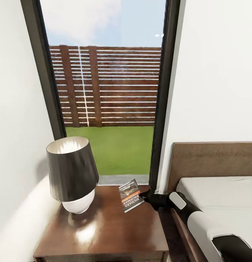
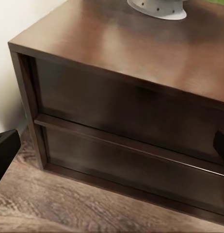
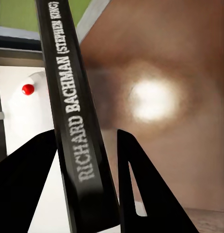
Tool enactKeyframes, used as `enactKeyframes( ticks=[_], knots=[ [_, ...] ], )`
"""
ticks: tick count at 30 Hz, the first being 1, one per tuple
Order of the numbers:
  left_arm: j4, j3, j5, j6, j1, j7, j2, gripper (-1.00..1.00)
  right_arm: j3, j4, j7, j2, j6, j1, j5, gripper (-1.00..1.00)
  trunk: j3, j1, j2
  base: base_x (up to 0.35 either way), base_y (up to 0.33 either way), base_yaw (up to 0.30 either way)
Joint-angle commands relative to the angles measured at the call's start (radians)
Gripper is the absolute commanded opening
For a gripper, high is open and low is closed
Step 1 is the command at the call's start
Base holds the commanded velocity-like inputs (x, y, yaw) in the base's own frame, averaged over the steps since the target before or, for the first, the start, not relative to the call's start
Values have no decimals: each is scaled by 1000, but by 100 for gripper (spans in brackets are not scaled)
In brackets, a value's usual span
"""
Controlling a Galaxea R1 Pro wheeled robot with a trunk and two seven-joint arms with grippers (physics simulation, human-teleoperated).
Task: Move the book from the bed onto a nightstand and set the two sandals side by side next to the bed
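1. Head view: right end effector (image 1: 143, 198) reaching in from the bed (image 1: 220, 196) side, clamped on the book (image 1: 130, 195) at its right edge. Book tilted, one corner raised, hanging just over the back right part of the nightstand (image 1: 104, 233) worktop; contact with the glossy wood impossible to tell from here. "RICHARD BACHMAN" legible on the orange-red band, a picture above it. Lamp (image 1: 72, 173) with black shade and white round base standing on the left half of the worktop, well apart from the book. Window (image 1: 107, 91) behind, with a slatted brown fence (image 1: 107, 85) and green lawn (image 1: 118, 149) beyond. Dark headboard and light-grey mattress at right.

2. Left wrist view: looking at the nightstand (image 2: 126, 126) front, two dark drawer faces, glossy top above, wooden floor (image 2: 68, 204) below. White lamp base (image 2: 158, 7) just visible on the top. Dark edges of the left end effector (image 2: 112, 145) at either side of the picture, fingers spread wide apart, nothing between them.

3. Right wrist view: book (image 3: 75, 111) spine up close, "RICHARD BACHMAN (STEPHEN KING)" in white on black. Right end effector (image 3: 85, 184) with one black finger on each side of the spine, gripping it. Glossy brown nightstand (image 3: 189, 121) surface behind, with a bright reflection.
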Motion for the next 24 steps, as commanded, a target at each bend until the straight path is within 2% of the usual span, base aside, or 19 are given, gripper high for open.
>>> enactKeyframes(
  ticks=[1, 24],
  knots=[
    [1, 3, 8, -1, -1, -10, 0, 100, 7, 0, 6, -1, 0, -1, -2, -100, -4, 4, -8, 0, 0, 0],
    [1, 3, 8, -1, 0, -10, 2, 100, -3, 0, 8, -2, 0, -1, -16, -100, -76, 92, -169, 0, 0, 0]
  ],
)
